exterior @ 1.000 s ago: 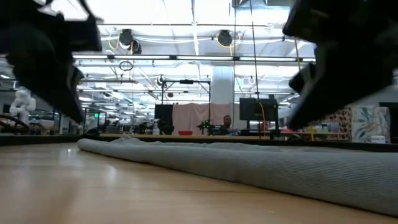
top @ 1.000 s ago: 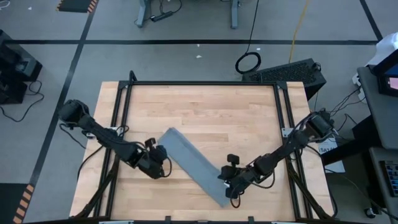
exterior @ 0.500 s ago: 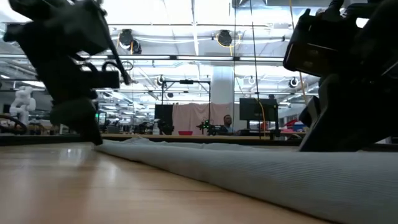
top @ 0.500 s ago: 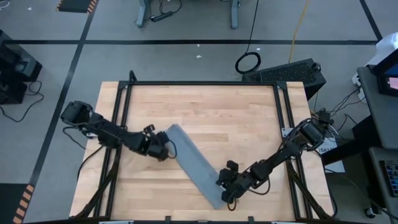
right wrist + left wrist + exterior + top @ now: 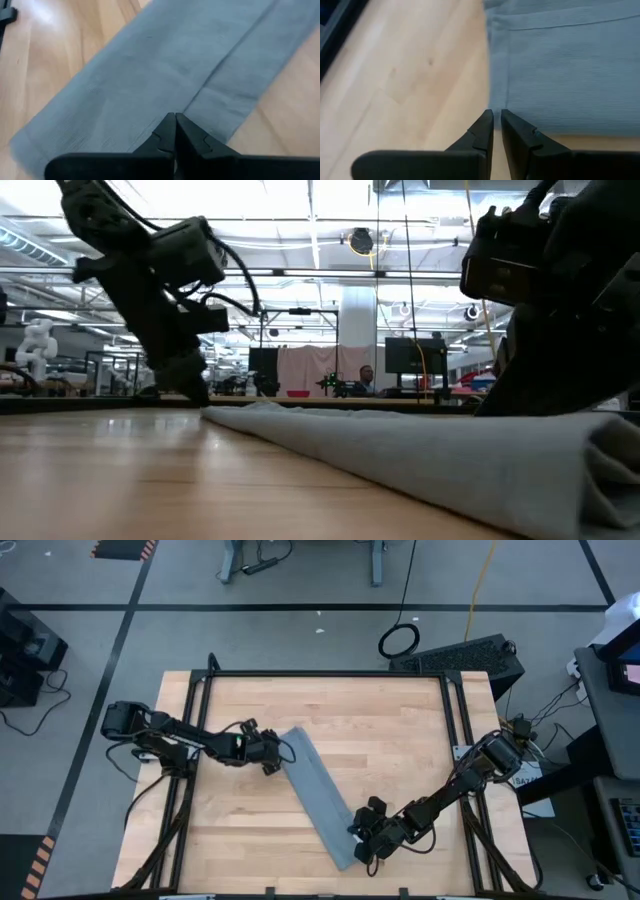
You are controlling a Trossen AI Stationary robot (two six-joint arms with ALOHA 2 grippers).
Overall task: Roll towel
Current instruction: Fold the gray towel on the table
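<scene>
We find the left gripper (image 5: 278,752) nearly closed at the far end of the plain grey-blue folded cloth towel (image 5: 318,792), lying diagonally on the wooden desk (image 5: 390,730), while the right gripper (image 5: 358,840), shut, seemingly pins its near end for rolling.

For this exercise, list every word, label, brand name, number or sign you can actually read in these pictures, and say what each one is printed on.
None can be read.
The towel is plain, with no tag or print showing.
The wooden table carries no markings.
The left gripper and right gripper show no legible lettering.
The room behind the table in the low view shows no writing that can be made out.
</scene>
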